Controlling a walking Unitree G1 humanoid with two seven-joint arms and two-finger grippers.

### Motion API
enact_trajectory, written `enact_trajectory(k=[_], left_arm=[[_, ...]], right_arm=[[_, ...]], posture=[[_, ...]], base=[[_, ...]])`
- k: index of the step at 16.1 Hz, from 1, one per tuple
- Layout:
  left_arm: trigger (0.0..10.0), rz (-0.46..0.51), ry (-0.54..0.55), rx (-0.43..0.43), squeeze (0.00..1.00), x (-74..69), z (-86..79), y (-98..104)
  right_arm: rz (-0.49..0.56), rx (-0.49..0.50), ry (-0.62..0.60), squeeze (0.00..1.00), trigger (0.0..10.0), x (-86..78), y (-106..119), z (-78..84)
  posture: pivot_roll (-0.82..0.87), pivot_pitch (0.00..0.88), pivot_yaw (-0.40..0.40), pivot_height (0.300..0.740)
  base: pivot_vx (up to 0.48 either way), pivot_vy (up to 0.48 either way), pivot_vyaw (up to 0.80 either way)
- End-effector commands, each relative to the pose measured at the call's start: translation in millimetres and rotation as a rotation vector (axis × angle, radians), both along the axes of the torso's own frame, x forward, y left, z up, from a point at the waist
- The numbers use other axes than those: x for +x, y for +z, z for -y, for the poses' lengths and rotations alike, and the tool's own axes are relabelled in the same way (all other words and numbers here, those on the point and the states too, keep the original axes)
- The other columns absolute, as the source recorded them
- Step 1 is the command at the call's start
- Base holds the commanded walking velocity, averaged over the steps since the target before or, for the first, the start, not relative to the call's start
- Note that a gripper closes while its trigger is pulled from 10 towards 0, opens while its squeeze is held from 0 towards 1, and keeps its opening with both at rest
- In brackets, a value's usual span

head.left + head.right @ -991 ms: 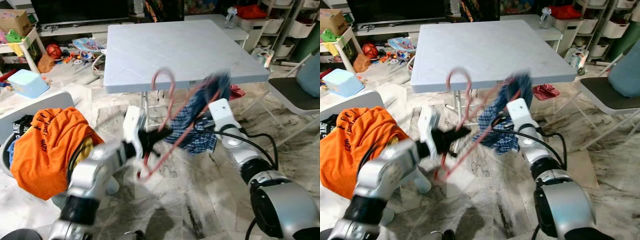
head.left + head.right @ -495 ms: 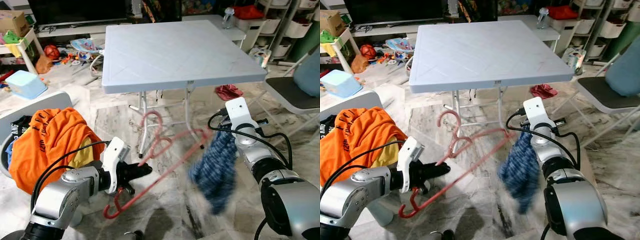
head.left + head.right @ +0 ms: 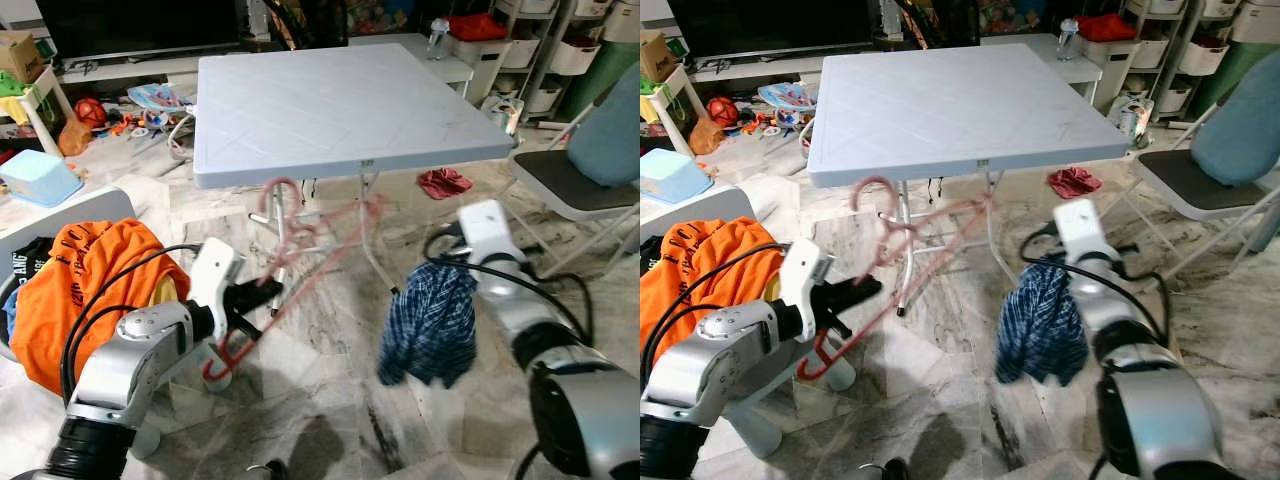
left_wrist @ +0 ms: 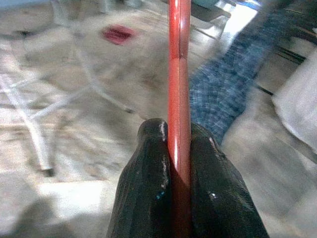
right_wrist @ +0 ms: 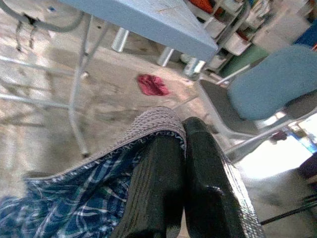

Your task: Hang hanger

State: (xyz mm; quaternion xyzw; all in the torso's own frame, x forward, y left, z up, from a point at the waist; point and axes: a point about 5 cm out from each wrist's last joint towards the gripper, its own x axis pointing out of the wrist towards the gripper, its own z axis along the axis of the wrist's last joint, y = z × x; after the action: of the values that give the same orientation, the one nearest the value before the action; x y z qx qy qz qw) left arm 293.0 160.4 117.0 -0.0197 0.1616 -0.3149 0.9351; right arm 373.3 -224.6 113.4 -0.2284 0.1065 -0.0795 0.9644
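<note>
My left gripper [image 3: 262, 295] is shut on a red wire hanger [image 3: 300, 255], pinching its bar between the two black fingers [image 4: 148, 198]. The hanger slants up toward the front edge of the white folding table [image 3: 340, 100], blurred by motion. My right gripper [image 5: 181, 144] is shut on a blue plaid garment [image 3: 432, 320], which dangles from it above the marble floor. In the right wrist view the grey waistband of the garment [image 5: 153, 121] is caught between the fingers. The hanger and the garment are apart.
An orange shirt [image 3: 90, 275] is heaped over a white basket at my left. A folding chair [image 3: 590, 170] with a blue cushion stands at the right. A red cloth [image 3: 443, 182] lies on the floor near the right side of the table. Toys and storage bins line the back.
The left gripper has lowered the hanger a little. The garment, which was sliding off the hanger, now hangs free from the right gripper. The camera has shifted slightly.
</note>
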Motion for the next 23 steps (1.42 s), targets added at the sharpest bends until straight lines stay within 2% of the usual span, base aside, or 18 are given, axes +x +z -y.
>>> enact_trajectory(k=[1,2,3,6,8,9,10,14,18,23], left_arm=[[0.7,0.048,0.136,0.015,0.00,5.2,-9.1,-2],[4.8,0.057,0.199,0.011,0.00,6.6,-9.8,-5],[10.0,0.073,0.286,0.022,0.00,9.1,-10.0,-8],[10.0,0.099,0.430,-0.045,0.00,8.8,-6.6,-11],[10.0,0.097,0.456,-0.076,0.00,8.4,-0.8,-15],[10.0,0.096,0.448,-0.087,0.00,9.5,2.4,-15],[10.0,0.103,0.450,-0.080,0.00,12.6,3.7,-15],[10.0,0.098,0.499,-0.092,0.00,21.3,-2.2,-13],[10.0,0.093,0.496,-0.127,0.00,21.7,1.4,-14],[10.0,0.073,0.516,-0.130,0.00,21.2,0.1,-19]], right_arm=[[0.076,0.076,0.069,0.00,0.0,5.5,14,-5.3],[0.095,0.089,0.102,0.00,0.0,5.9,18,-5.8],[0.117,0.119,0.147,0.00,0.0,6.0,22,-6.0],[0.151,0.153,0.215,0.00,0.0,1.5,27,2.5],[0.149,0.147,0.251,0.00,5.0,-8.1,22,11.9],[0.138,0.140,0.256,0.00,8.2,-11.9,18,14.4],[0.124,0.152,0.258,0.00,10.0,-16.2,13,16.9],[0.135,0.165,0.287,0.00,10.0,-18.4,14,10.4],[0.137,0.178,0.246,0.00,10.0,-21.4,16,21.5],[0.150,0.204,0.248,0.00,10.0,-22.2,20,20.2]], posture=[[-0.07,0.000,0.003,0.740],[-0.07,0.000,0.002,0.740],[-0.08,0.000,0.002,0.740],[-0.09,0.000,0.005,0.740],[-0.10,0.000,0.014,0.740],[-0.10,0.000,0.020,0.740],[-0.11,0.000,0.025,0.740],[-0.11,0.000,0.036,0.740],[-0.11,0.000,0.034,0.740],[-0.12,0.000,0.032,0.740]], base=[[0.000,0.000,0.00],[0.000,0.000,0.00],[0.000,0.000,0.00],[0.000,0.000,0.00],[0.000,0.000,0.00],[0.000,0.000,0.00],[0.270,0.000,0.00],[0.326,0.000,0.00],[0.416,0.000,0.00],[0.409,0.000,0.00]])
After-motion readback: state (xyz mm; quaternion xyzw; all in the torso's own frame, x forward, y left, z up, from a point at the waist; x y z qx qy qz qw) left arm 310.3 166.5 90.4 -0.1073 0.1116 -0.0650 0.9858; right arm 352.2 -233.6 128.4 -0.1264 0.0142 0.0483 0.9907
